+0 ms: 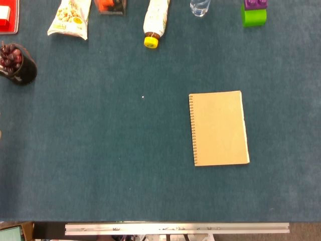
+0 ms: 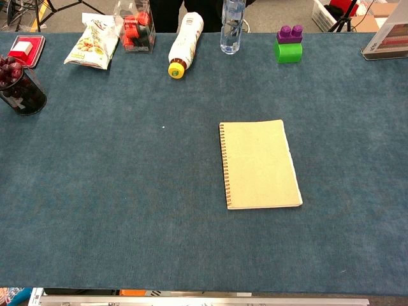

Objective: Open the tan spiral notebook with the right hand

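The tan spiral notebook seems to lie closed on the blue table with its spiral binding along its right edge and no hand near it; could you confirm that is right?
Not quite: the tan spiral notebook does lie closed on the blue table with no hand in sight, but its spiral binding runs along its left edge, not the right. The head view shows this plainly, and the chest view agrees.
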